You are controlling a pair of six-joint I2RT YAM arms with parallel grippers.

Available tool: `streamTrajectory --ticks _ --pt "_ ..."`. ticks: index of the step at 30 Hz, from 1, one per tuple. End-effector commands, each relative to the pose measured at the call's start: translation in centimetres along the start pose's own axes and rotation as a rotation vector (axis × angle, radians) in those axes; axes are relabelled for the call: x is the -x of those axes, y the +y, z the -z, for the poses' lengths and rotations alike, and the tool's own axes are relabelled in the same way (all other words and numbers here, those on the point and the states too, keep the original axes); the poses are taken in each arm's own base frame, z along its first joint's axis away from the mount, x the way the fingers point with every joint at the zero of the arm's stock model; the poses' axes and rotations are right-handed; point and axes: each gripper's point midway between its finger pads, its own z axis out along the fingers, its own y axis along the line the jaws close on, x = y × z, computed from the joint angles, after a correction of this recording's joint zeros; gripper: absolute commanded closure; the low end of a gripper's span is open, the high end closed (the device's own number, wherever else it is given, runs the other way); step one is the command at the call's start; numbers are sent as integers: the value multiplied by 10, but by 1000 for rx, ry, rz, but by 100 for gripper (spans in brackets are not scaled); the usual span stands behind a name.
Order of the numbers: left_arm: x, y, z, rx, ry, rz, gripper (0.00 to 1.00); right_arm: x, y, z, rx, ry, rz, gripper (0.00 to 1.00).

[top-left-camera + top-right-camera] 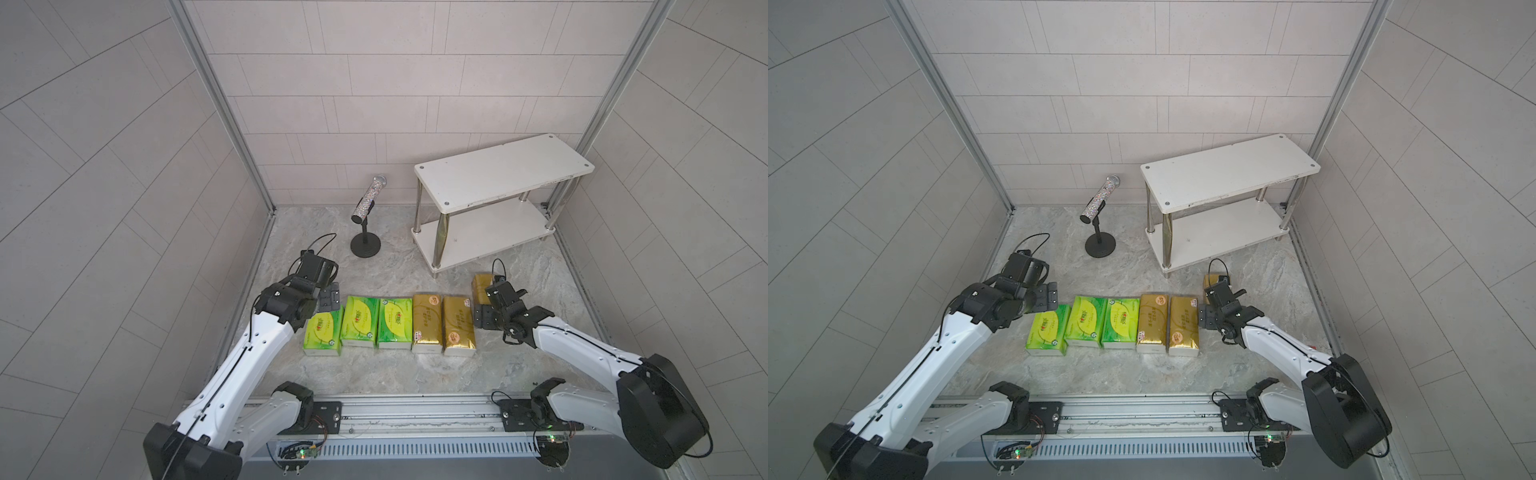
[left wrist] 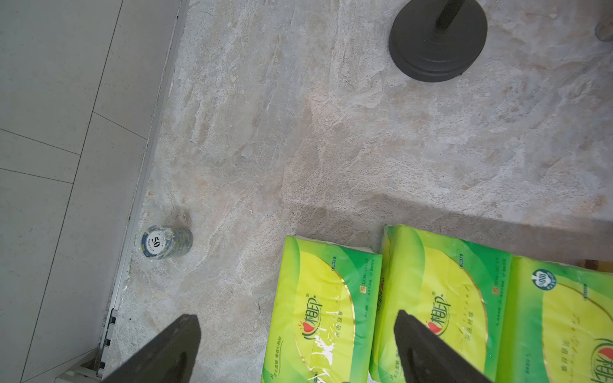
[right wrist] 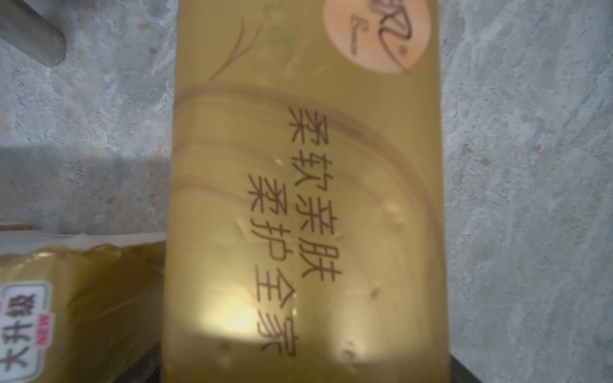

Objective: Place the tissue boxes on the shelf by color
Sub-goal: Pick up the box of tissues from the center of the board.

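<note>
Arms stretch in from the near rail, elbows bent, wrists tipped down toward the marbled grey tabletop (image 1: 374, 374). The left gripper (image 2: 295, 331) hovers with jaws spread wide and empty over the far end of the leftmost bright green soft tissue pack (image 1: 323, 332), which shows between its fingers (image 2: 166, 348). The right gripper (image 1: 486, 313) sits low over a shiny gold soft tissue pack (image 3: 305, 199) that fills the wide gap between its jaws; whether they press on it I cannot tell. This pack lies just behind the right end of the row, toward the two-tier white shelf with chrome legs (image 1: 503, 170). Beside the leftmost pack, two more green packs (image 1: 359, 322) (image 1: 395, 322) and then two more gold packs (image 1: 427, 322) (image 1: 458, 324) lie side by side on the tabletop. Green wrappers carry a red heart, "心相印" and a round "100%" badge (image 2: 544, 280). The gold one reads "柔软亲肤" and "柔护全家"; its neighbour's label, "大升级".
</note>
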Motion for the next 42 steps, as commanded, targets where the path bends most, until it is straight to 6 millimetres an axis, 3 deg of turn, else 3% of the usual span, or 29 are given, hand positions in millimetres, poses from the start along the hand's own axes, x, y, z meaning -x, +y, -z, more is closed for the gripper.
streamTrajectory --ticks 1,10,21,34,42 --pt "4 2 3 11 -14 -1 0 10 0 4 -17 -24 1 12" --pt "5 2 3 17 -16 -3 0 10 -9 16 -48 -20 -16 19" --pt "6 0 1 13 -3 -10 0 14 -33 53 -91 -45 -79 26" --pt "10 -2 2 11 3 -10 0 53 -39 91 -92 -103 -75 29" --pt "9 -2 1 23 19 -25 0 95 -5 94 33 -152 -23 29"
